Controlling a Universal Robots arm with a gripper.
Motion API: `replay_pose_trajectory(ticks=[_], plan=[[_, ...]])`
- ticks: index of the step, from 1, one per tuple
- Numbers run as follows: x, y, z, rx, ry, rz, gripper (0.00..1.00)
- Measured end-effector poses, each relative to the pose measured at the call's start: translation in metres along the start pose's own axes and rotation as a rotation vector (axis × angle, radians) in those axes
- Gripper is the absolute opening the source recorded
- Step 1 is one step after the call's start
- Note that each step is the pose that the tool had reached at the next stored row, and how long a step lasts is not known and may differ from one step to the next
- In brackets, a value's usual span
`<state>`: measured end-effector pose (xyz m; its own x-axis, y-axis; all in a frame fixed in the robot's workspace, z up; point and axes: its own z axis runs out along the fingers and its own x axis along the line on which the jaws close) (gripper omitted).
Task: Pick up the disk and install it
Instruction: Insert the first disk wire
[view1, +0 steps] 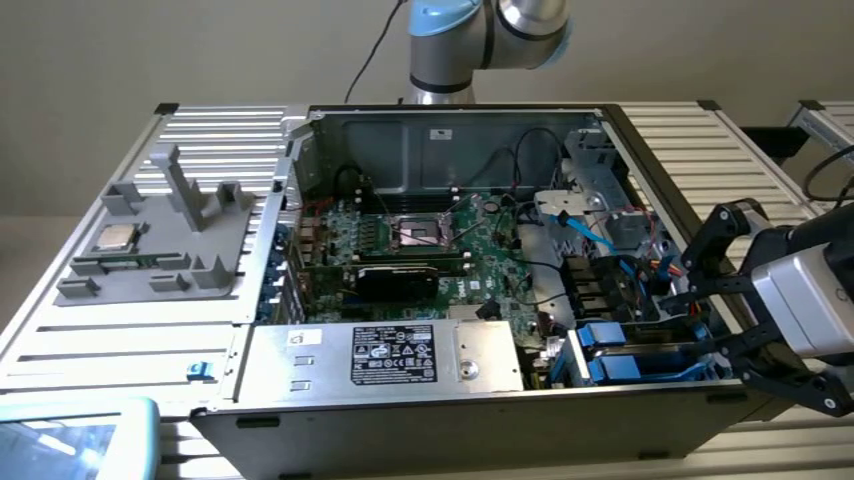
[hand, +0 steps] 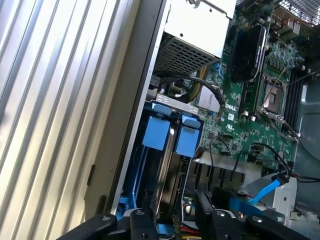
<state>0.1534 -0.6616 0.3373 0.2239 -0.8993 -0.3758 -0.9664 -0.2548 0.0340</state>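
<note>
Down at the near corner of the open grey computer case (view1: 441, 150), exterior view's right: flat silver-grey, blue-framed disk (view1: 627, 365), already slotted in. Black linkage gripper (view1: 714, 320) just outside the case wall, jaws spread, gripping nothing. Could snag the blue ribbon cable (view1: 587, 235) or clip the wall on a crooked approach, imo.

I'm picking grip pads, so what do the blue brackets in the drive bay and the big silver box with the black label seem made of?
The blue brackets: probably moulded plastic, matte; even bright colour, rounded edges, no glints. The silver box: likely sheet metal, dull satin finish; flat folded panels, and a perforated grille side in the wrist view.
</note>
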Motion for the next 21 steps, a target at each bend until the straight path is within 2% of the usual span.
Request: replay_pose_trajectory(ticks=[7, 8, 10, 11, 13, 15, 21], plan=[[0.0003, -0.0023, 0.0022, -0.0036, -0.0038, -0.012, 0.42], [0.0006, -0.003, 0.0024, -0.0039, -0.0043, -0.013, 0.34], [0.0014, -0.005, 0.003, -0.0047, -0.0064, -0.016, 0.34], [0.0017, -0.0054, 0.0035, -0.0048, -0.0084, -0.017, 0.34], [0.0019, -0.0053, 0.0041, -0.0048, -0.0165, -0.019, 0.34], [0.0018, -0.0055, 0.0049, -0.0045, -0.0202, -0.019, 0.34], [0.0019, -0.0056, 0.0051, -0.0055, -0.0212, -0.019, 0.34]])
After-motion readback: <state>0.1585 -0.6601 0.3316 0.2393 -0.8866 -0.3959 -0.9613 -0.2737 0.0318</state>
